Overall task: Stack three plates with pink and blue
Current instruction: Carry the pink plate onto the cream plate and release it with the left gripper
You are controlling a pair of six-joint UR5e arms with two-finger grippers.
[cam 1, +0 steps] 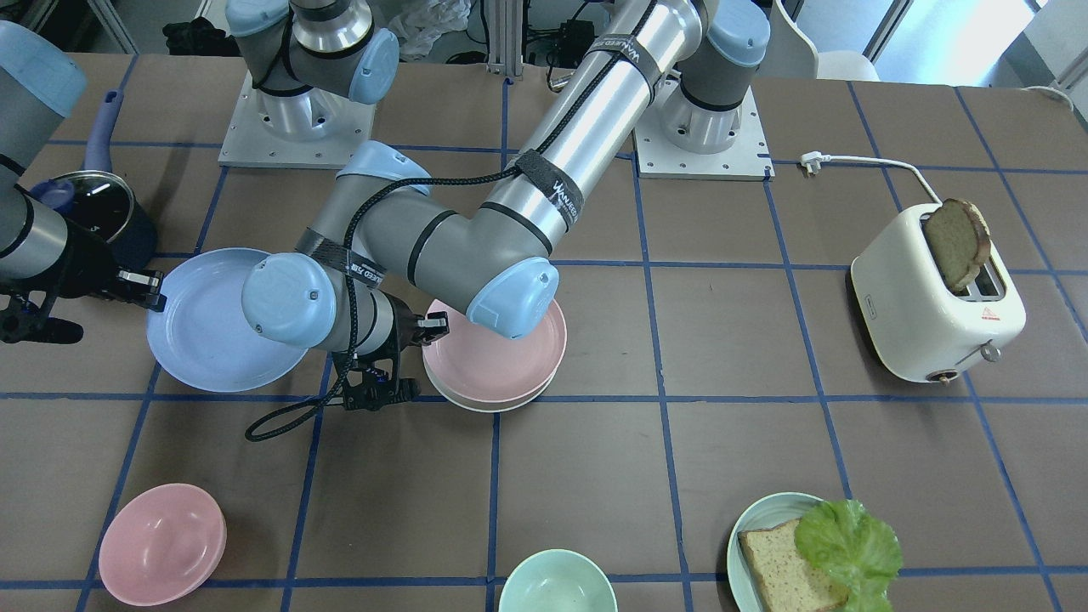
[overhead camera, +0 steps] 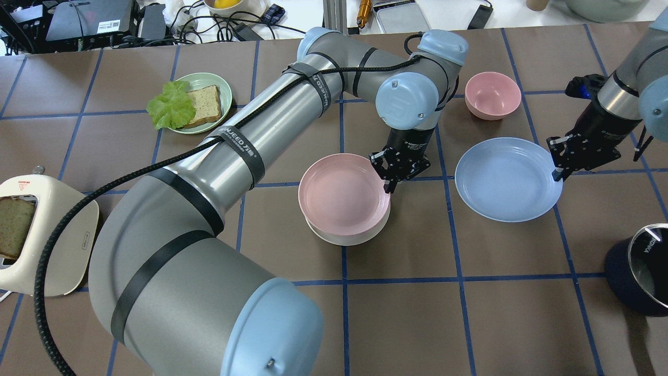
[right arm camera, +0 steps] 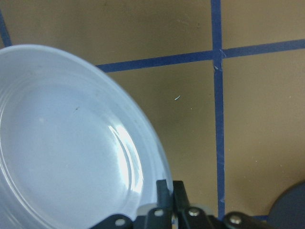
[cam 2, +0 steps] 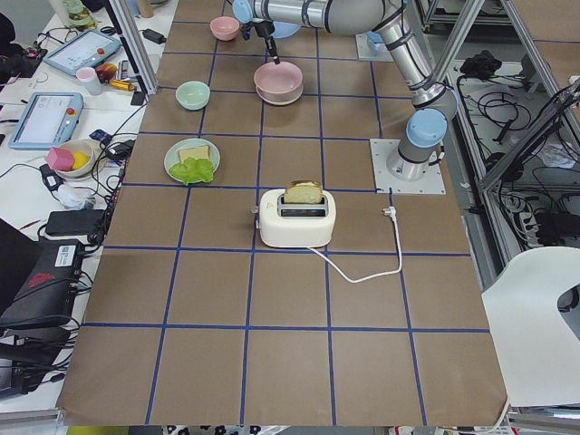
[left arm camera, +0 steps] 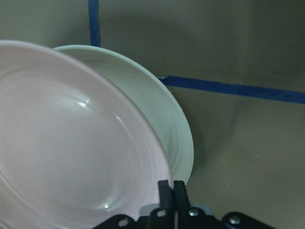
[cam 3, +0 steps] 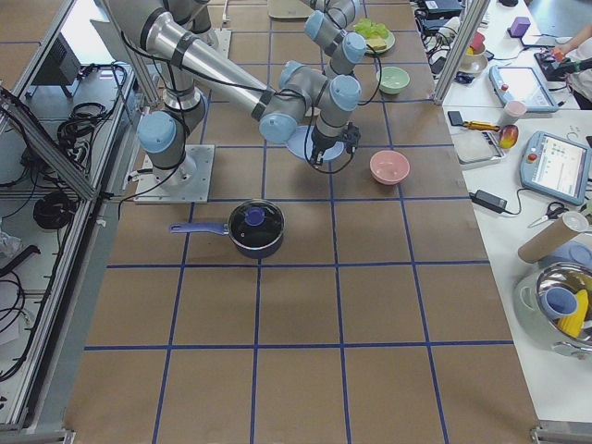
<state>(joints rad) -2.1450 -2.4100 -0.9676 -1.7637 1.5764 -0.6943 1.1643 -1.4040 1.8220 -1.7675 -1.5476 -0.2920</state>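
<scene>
Overhead exterior: left tool [overhead camera: 389,187] clamped on pink plate [overhead camera: 339,196], right tool [overhead camera: 558,175] on blue plate [overhead camera: 503,180].

Bright, even ceiling light covers the table [cam 1: 722,340], and the shadows on it are soft and faint. The front-facing view burns out to white at one o'clock. Both wrist views are dimmer. The left one is murky and greenish, with small glints on the pink plate [left arm camera: 71,157]. The right one shows a broad sheen on the blue plate [right arm camera: 71,143] near the middle.

Overhead opposite front (both share pink plate [overhead camera: 342,201]), sides far, wrists close
</scene>
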